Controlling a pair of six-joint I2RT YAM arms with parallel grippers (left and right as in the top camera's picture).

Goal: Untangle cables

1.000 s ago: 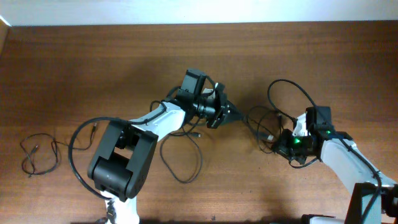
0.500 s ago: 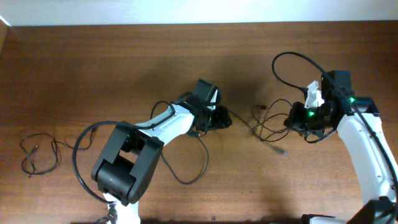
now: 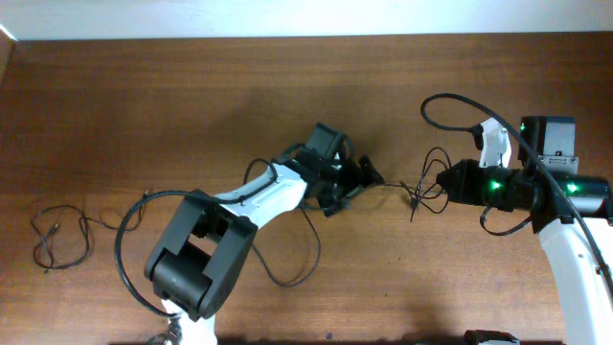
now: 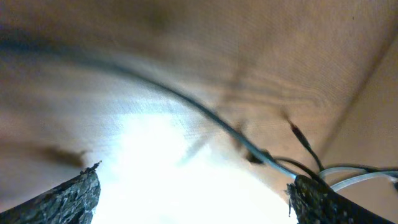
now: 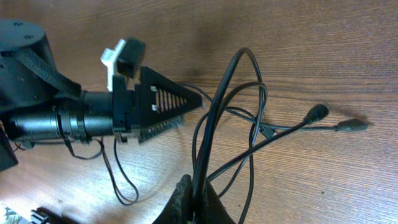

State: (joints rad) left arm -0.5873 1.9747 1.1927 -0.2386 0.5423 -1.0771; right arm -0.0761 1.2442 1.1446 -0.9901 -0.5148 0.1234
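Cable [image 3: 57, 240] lies loose at the counter's [image 3: 144, 96] eight o'clock, apparently separated already. Centre, left hand [image 3: 362, 182] stands wide apart, gripping nothing, one strand [image 3: 393, 185] running just beside it. At three o'clock, right hand [image 3: 448, 182] is clamped on the knotted cables [image 3: 426, 184], likely drawing them taut so loops open for picking by the other hand

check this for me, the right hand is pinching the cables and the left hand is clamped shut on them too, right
Not quite. The left hand is open, its fingers standing wide apart and not closed on any cable, as the left wrist view shows. The right hand is indeed pinching the cables.
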